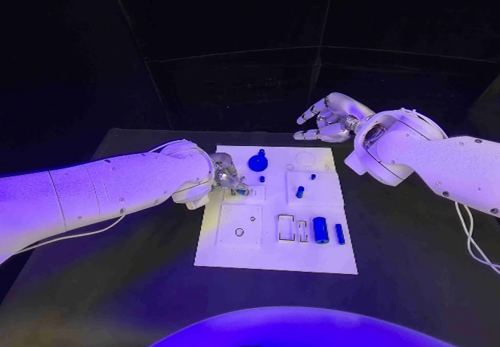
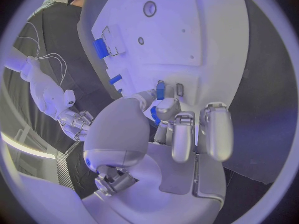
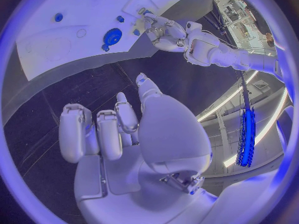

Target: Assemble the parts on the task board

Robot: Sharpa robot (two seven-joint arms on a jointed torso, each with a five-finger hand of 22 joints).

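Note:
The white task board (image 1: pixel 273 249) lies in the middle of the black table. My left hand (image 1: pixel 227 179) is over the board's left edge and pinches a small blue part (image 2: pixel 154 114) between thumb and a finger, close to a small blue peg (image 2: pixel 160 89) on the board. My right hand (image 1: pixel 329 118) hangs beyond the board's far edge, fingers apart and holding nothing. On the board are a round blue knob (image 1: pixel 257 162), a short blue peg (image 1: pixel 300 191), a blue cylinder (image 1: pixel 321 229) and a slim blue piece (image 1: pixel 339 233).
Rectangular slots (image 1: pixel 285 227) and a round hole (image 1: pixel 240 232) mark the board's near half. Black table (image 1: pixel 125 289) surrounds the board on all sides. The right wrist view has the board (image 3: pixel 56 50), the knob (image 3: pixel 112 36) and my left hand (image 3: pixel 163 29) far off.

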